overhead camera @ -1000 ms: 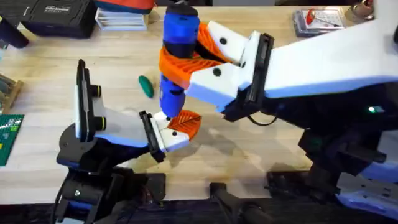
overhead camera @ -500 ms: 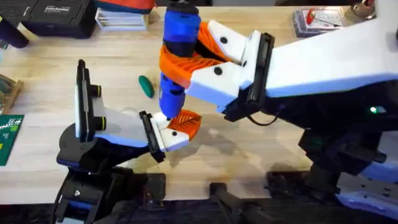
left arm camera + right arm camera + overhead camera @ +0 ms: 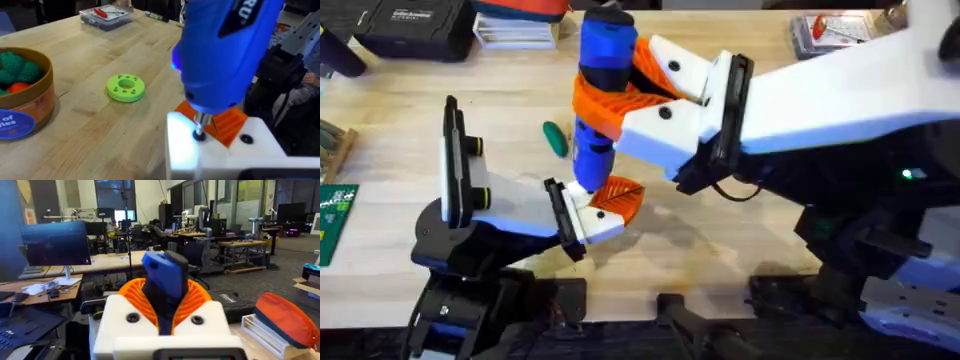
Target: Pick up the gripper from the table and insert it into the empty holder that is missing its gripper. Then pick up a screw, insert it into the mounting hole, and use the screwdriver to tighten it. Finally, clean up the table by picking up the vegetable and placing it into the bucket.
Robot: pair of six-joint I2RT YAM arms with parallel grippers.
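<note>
Blue-handled screwdriver point(image 3: 598, 95) clamped upright in right gripper point(image 3: 620, 100), its tip on the screw in the white holder point(image 3: 220, 152); left gripper's opening cannot be told.

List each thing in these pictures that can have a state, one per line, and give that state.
Screwdriver: upright, held in the right claw, tip down on a screw.
Holder: held by the left arm, orange gripper fitted on it.
Right claw: shut on the screwdriver.
Vegetable: lying on the table, not yet in the bucket.
Bucket: upright, toy produce inside.
Green disc: lying flat on the table.
</note>
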